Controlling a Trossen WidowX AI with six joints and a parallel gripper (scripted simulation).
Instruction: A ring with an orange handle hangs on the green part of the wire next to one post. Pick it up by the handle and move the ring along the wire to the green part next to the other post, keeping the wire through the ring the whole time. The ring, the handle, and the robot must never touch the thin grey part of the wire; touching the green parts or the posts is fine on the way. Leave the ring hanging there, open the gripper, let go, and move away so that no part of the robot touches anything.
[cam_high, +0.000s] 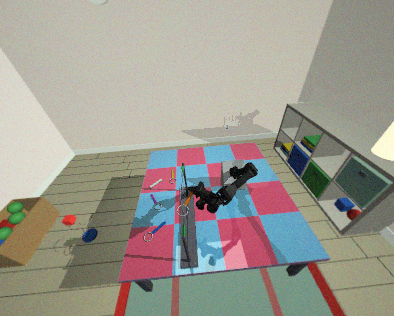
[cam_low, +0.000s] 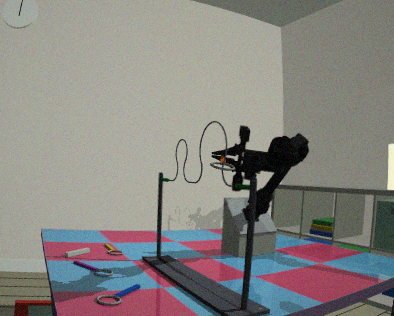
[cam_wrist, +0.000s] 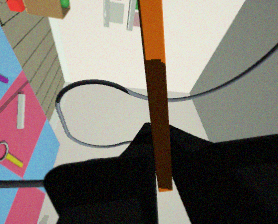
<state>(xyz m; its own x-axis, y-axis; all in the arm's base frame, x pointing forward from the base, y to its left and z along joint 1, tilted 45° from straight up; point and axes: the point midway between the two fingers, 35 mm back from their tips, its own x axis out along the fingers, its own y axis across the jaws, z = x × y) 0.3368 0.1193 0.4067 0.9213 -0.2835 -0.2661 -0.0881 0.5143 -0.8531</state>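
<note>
My gripper (cam_high: 192, 193) (cam_low: 214, 155) (cam_wrist: 153, 127) is shut on the orange handle (cam_high: 188, 200) (cam_low: 222, 159) (cam_wrist: 151, 30). The ring (cam_high: 183, 215) (cam_low: 231, 168) lies nearly level around the rising wire beside the tall loop, above the near post's green part (cam_high: 184, 230) (cam_low: 242, 187). The far post's green part (cam_high: 183, 169) (cam_low: 166, 179) has no ring on it. The thin grey wire (cam_low: 201, 150) (cam_wrist: 220, 92) passes behind the handle in the wrist view. The ring is out of the wrist view. Whether ring or fingers touch the wire cannot be told.
The near post (cam_low: 249, 250) and far post (cam_low: 160, 215) stand on a dark base (cam_high: 189, 255) (cam_low: 200, 290). A grey house-shaped block (cam_low: 250, 235) stands behind them. Blue (cam_high: 159, 228), purple (cam_high: 153, 198) and yellow (cam_high: 173, 174) handled rings and a white bar (cam_high: 156, 183) lie left of the base.
</note>
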